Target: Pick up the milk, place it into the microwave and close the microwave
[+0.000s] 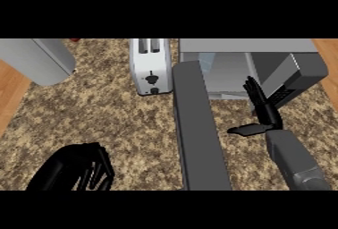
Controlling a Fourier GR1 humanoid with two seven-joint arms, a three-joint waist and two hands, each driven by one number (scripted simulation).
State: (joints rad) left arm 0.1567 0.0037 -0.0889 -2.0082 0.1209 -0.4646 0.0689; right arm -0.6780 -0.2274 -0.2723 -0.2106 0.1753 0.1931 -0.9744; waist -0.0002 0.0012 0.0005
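The counter looks like rough, speckled brown-and-beige stone flanked by smooth warm wood, the toaster is glossy white with black fittings, the microwave and its open door look like matt grey metal.

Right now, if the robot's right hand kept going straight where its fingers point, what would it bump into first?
Probably the microwave. The right hand is open, its straight fingers aimed up the view at the microwave's front by the open door. Nothing shows in between, though depth is hard to judge.
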